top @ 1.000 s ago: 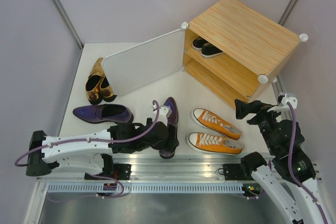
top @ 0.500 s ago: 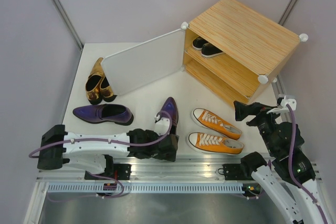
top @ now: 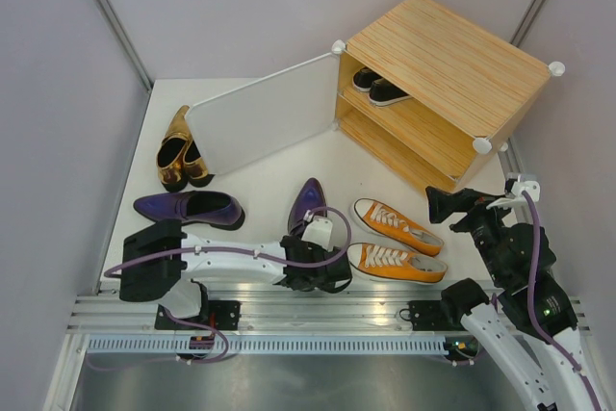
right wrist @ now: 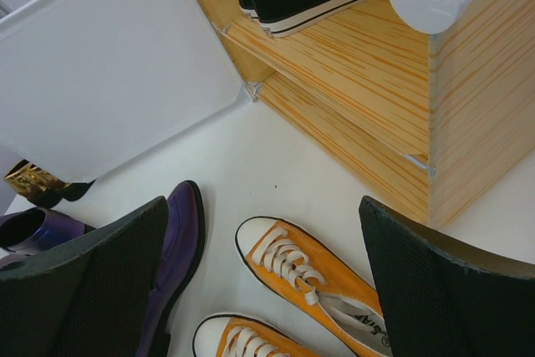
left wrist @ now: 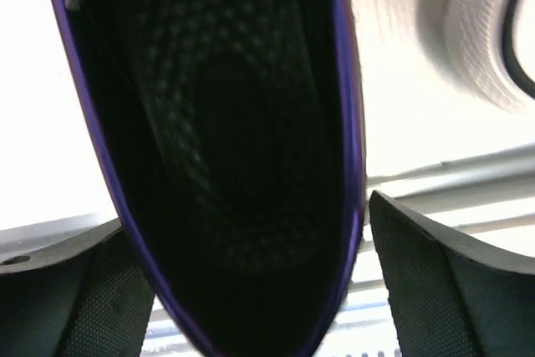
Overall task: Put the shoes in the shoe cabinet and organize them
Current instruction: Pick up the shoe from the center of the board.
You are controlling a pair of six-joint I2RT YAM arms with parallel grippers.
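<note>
A glossy purple loafer (top: 308,203) lies toe-away at the table's front middle. My left gripper (top: 308,245) is open with its jaws on either side of the loafer's heel. In the left wrist view the loafer's dark inside (left wrist: 226,148) fills the space between the fingers (left wrist: 418,282). The other loafer (top: 188,207) lies to the left. The gold pumps (top: 178,151) stand behind it. Two orange sneakers (top: 395,226) lie right of the loafer. My right gripper (top: 441,201) is open and empty above them (right wrist: 318,273). The black sneakers (top: 377,87) sit on the upper shelf of the wooden cabinet (top: 448,69).
The cabinet's white door (top: 265,117) stands swung open to the left, between the pumps and the cabinet. The lower shelf (right wrist: 351,135) holds nothing that I can see. The metal rail (top: 289,310) runs along the near edge, below the left gripper.
My left arm has swung to the right along the near edge, and its gripper has dropped back from over the loafer to its heel. The right arm has hardly moved.
</note>
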